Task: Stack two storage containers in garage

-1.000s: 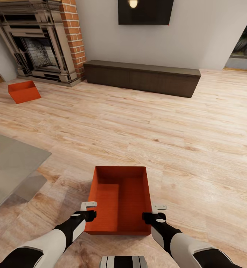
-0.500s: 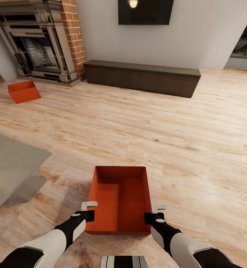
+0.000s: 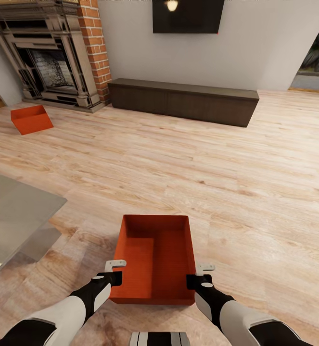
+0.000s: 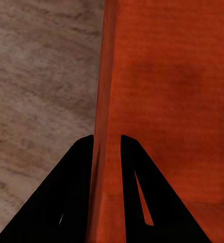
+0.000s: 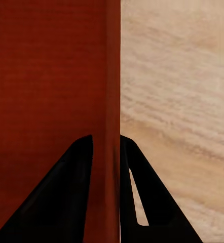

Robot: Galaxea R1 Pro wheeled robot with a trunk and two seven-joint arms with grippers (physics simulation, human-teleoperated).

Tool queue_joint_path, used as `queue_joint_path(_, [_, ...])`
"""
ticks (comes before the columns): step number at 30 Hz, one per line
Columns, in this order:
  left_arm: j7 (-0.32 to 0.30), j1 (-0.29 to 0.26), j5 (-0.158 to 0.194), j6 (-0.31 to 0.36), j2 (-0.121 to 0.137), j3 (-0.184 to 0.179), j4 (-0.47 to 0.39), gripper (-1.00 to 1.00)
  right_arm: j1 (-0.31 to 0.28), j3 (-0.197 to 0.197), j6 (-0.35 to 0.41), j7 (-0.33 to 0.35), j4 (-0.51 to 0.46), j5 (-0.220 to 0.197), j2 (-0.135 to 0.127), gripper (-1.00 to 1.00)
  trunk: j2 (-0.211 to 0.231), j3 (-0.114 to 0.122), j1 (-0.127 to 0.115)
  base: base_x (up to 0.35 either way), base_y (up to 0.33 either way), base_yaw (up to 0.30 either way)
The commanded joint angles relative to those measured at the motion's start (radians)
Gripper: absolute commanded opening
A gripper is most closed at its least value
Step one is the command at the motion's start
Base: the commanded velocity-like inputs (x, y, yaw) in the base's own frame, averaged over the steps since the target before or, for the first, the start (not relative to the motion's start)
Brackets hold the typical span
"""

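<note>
Container (image 3: pixel 154 259) walls pinched, fingertips (image 4: pixel 86 152) (seemingly) hidden

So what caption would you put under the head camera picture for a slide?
Both grippers, left and right, pinch the near container's side walls; second container waits by the fireplace.

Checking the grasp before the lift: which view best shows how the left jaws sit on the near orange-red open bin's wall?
The left wrist view: the left gripper straddles the near orange-red open bin's thin side wall, one finger either side. The head view shows that gripper at the bin's left wall, without the contact. The right wrist view shows the opposite wall.
</note>
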Motion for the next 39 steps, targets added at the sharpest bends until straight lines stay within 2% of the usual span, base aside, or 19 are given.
queue_joint_path(1, [0.024, 0.0, -0.004, 0.006, 0.001, 0.001, -0.003, -1.0, -0.001, -0.001, -0.005, -0.007, 0.002, -0.01, 0.0, -1.0, 0.007, 0.003, -0.004, 0.0, 0.0, 0.0])
queue_joint_path(39, [0.024, 0.0, -0.002, 0.006, 0.001, 0.003, -0.006, -1.0, -0.001, 0.0, -0.003, -0.007, 0.003, -0.011, 0.004, -1.0, 0.273, 0.122, -0.15, 0.0, 0.0, 0.0])
